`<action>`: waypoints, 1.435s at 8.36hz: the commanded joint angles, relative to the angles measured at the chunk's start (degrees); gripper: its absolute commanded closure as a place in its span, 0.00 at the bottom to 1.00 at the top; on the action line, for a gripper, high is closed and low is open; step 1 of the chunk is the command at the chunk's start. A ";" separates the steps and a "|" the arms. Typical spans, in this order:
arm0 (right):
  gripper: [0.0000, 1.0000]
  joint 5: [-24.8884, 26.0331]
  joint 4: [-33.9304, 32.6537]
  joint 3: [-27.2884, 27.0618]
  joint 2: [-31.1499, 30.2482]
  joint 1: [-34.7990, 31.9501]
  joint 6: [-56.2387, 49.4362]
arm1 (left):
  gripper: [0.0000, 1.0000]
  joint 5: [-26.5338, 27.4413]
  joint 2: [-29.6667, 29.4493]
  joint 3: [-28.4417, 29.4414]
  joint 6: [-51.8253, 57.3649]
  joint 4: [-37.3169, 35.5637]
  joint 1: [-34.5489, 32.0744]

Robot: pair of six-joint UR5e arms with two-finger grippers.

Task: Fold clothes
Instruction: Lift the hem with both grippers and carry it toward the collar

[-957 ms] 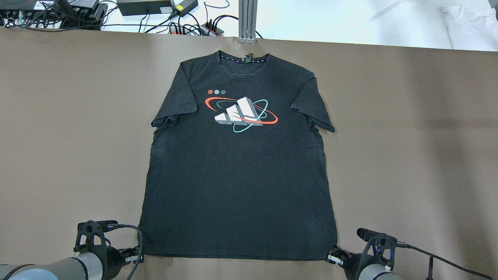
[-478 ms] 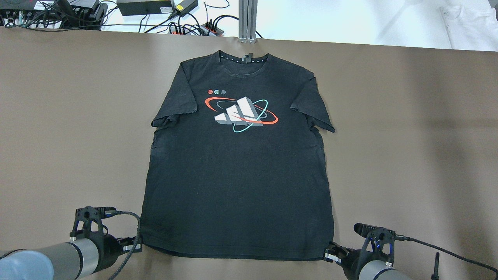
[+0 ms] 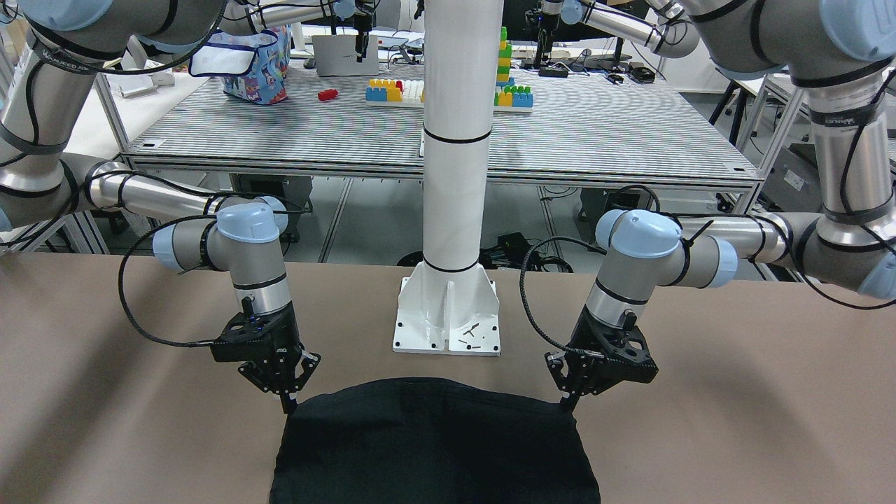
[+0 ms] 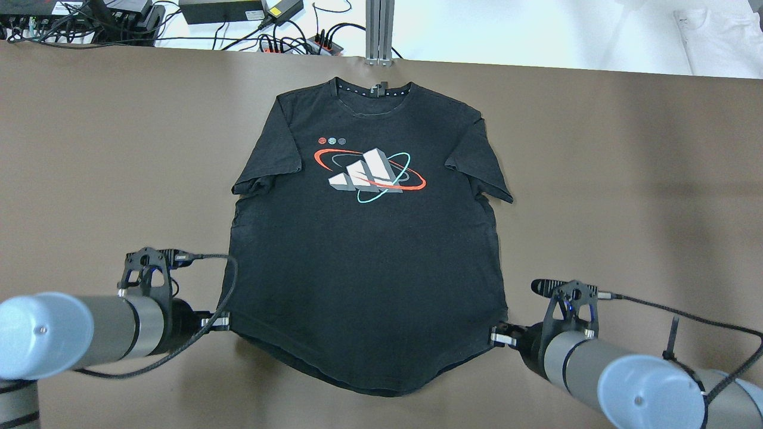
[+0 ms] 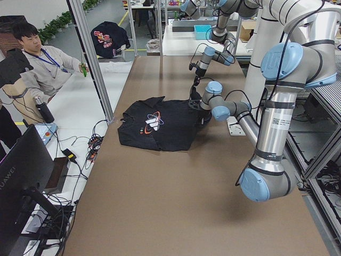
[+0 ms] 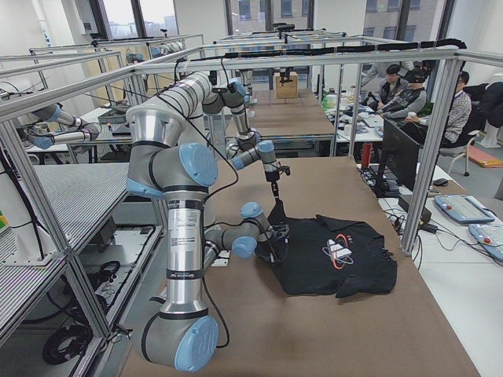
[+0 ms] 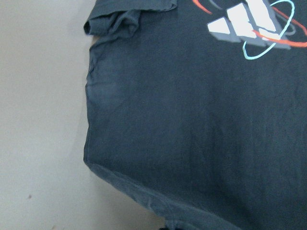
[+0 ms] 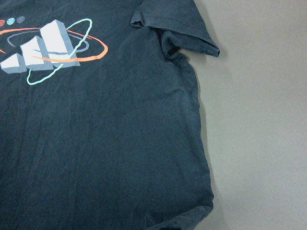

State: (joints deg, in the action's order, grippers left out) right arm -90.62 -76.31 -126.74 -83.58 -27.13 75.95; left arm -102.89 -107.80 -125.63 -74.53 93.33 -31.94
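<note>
Left claw [image 4: 220, 322] and right claw [image 4: 499, 338] are each pinching shut on a bottom corner of the shirt [image 4: 363, 250], which is lying on the table [image 4: 89, 179], collar pointing straight ahead, equally far from both.

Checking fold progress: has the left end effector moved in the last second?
Yes: the left end effector, holding the shirt, moved forward toward its unmoved collar.

Overhead cam sits above the table, looking forward and down on the whole shirt [image 4: 363, 268]. Front cam faces the robot from across the table [image 3: 770, 420] — only catches the hem end. Side cams look along the table from each end, farther off. Wrist cams hang close over the shirt's edges — both catch the logo [image 7: 240, 21].
</note>
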 commanded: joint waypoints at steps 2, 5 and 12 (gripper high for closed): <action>1.00 -16.32 -7.60 -5.76 2.64 -9.53 -7.38 | 1.00 -18.88 -9.19 -1.45 8.95 -12.82 -13.31; 1.00 -25.02 -18.22 -20.25 -1.65 3.52 -7.57 | 1.00 -25.43 4.47 -17.12 8.88 -12.82 -3.28; 1.00 -18.92 -19.84 -23.30 -4.84 8.95 -7.31 | 1.00 -16.41 6.58 -18.63 7.91 -12.82 4.18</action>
State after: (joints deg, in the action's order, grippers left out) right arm -113.49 -95.92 -151.34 -88.82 -16.79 68.54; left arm -124.67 -97.36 -149.32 -66.65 80.46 -25.28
